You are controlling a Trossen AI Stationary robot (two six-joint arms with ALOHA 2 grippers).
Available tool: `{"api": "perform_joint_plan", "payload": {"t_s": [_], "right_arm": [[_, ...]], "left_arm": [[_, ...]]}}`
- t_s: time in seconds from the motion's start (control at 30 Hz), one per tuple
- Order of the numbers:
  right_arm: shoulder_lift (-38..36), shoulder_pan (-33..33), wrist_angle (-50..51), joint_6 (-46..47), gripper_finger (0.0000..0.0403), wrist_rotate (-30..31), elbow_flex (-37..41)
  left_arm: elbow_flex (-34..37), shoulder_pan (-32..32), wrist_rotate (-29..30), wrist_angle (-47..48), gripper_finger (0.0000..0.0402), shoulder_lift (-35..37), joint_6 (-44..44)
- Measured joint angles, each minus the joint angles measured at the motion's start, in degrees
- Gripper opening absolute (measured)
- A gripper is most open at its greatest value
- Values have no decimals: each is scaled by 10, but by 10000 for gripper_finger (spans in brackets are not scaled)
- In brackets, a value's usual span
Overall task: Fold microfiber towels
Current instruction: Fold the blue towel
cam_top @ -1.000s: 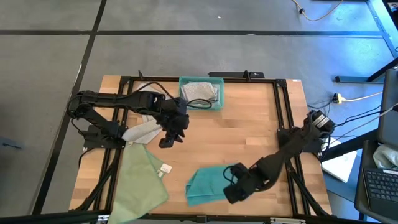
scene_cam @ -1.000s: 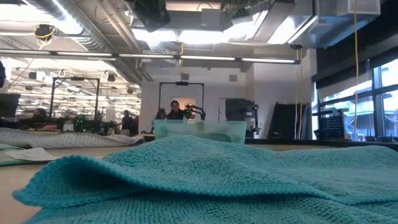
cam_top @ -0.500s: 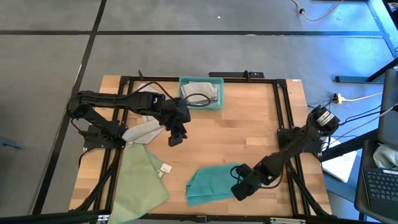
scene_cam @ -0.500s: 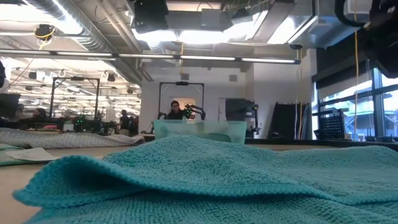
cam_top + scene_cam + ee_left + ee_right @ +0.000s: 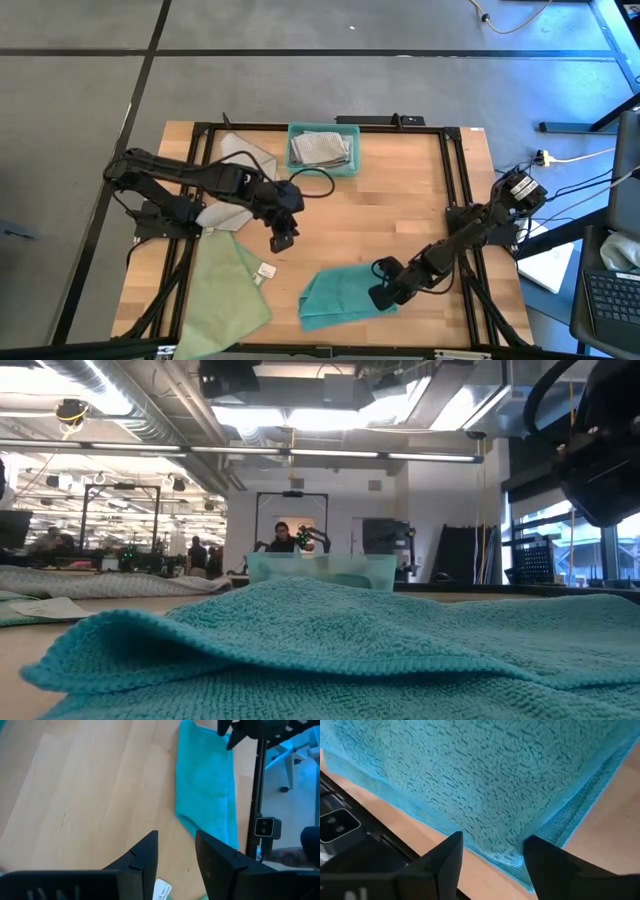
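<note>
Towels are spread over the wooden table [image 5: 400, 210]. One grey towel [image 5: 320, 148] is held folded inside the teal bin [image 5: 354, 150] at the far edge. A teal towel [image 5: 335, 297] is laid flat near the front, with the right gripper [image 5: 381, 296] spread open, empty, over its edge. The left gripper [image 5: 282, 241] is held parted, grasping nothing, above bare wood. A pale green towel [image 5: 225, 290] and another grey one [image 5: 232, 210] are seen at the left.
</note>
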State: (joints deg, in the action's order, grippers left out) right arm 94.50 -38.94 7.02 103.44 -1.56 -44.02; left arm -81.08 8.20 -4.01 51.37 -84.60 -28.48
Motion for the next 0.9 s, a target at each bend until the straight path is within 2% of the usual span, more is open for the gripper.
{"api": "perform_joint_plan", "payload": {"t_s": [0.13,0.27,0.6,0.8,0.9], "right_arm": [[0,6,9,-2,201,-1,2],[2,6,17,-3,180,-22,2],[7,7,-28,-32,91,-29,2],[7,-1,-7,-34,21,-85,2],[7,-9,-3,-34,7,-102,2]], "left_arm": [[0,9,4,0,122,0,-8],[0,17,22,-1,122,0,-15],[0,24,38,-4,122,0,-15],[0,24,38,-4,122,0,-12],[0,24,38,-4,122,0,-10]]}}
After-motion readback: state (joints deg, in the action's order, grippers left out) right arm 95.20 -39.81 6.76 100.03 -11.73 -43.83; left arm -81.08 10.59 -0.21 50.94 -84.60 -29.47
